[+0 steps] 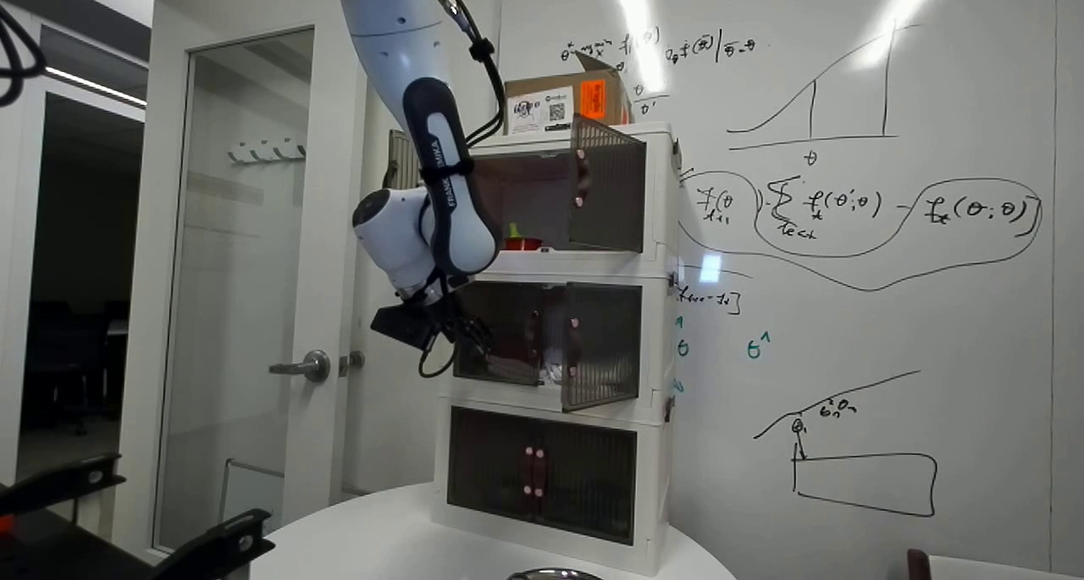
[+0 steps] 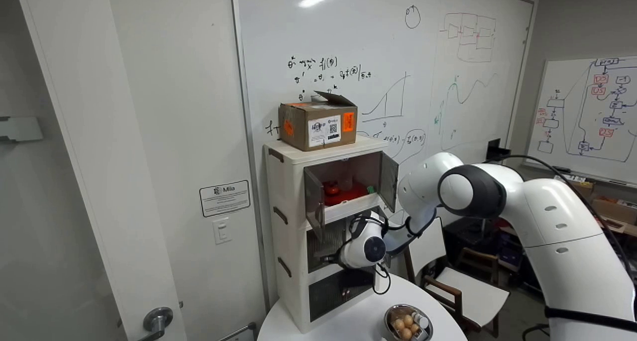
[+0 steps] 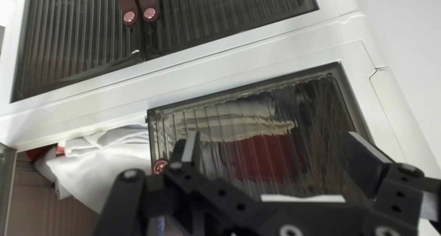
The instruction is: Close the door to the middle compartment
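The white cabinet's middle compartment (image 1: 655, 343) has two smoky-grey translucent doors. One door (image 1: 601, 347) stands ajar, swung outward; its edge shows at the far left of the wrist view (image 3: 6, 184). The opposite door (image 1: 508, 334) looks flush or nearly flush with the frame; it fills the wrist view's middle (image 3: 237, 108) and shows in an exterior view (image 2: 317, 251). A red item (image 3: 262, 156) shows through it, and white cloth (image 3: 103, 160) shows in the gap. My gripper (image 3: 275, 153) is open and empty in front of this nearly flush door; contact cannot be told.
The top tier's two grey doors (image 1: 605, 186) stand open above my arm. The lowest tier's dark doors (image 1: 542, 474) are shut. A cardboard box (image 2: 318, 124) sits on the cabinet. A metal bowl (image 2: 408, 323) with several round items stands on the white round table (image 2: 343, 326).
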Controlling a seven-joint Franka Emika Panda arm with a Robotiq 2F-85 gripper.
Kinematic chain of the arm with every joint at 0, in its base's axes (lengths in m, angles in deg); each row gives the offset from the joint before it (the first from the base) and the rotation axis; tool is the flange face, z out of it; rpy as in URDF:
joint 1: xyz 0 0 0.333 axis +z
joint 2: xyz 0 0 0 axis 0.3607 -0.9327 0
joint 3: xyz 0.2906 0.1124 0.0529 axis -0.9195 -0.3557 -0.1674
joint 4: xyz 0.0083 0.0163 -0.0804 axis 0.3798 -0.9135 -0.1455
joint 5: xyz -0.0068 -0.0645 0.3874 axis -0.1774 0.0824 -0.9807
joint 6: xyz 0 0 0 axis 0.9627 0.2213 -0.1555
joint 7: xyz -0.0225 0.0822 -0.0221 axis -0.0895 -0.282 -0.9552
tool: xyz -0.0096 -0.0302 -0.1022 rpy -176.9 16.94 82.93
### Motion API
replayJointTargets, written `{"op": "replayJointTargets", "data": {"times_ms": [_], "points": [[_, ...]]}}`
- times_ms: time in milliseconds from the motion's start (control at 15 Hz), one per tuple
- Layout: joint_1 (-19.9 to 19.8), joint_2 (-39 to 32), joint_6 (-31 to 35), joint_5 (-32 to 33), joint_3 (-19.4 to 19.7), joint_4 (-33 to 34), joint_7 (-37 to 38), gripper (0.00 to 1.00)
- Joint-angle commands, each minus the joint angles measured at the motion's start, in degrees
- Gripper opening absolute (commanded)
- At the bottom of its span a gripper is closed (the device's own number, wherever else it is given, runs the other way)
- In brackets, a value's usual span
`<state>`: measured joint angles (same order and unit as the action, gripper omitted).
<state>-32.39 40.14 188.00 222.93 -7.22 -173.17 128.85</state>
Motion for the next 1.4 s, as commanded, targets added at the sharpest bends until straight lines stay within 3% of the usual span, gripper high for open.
{"op": "replayJointTargets", "data": {"times_ms": [0, 867, 933, 1267, 1333], "points": [[-1.57, -0.05, -3.97, 0.00, -2.37, 0.17, -0.85, 1.00], [-0.96, -6.14, -1.08, -0.01, -2.39, 7.24, -1.63, 1.00], [-0.44, -4.47, -3.78, -0.03, -1.60, 4.39, -1.16, 1.00], [-0.49, -5.10, -2.42, -0.04, -1.80, 5.51, -1.16, 1.00], [0.70, -3.66, -5.56, -1.61, -0.58, 2.73, -1.74, 1.00]]}}
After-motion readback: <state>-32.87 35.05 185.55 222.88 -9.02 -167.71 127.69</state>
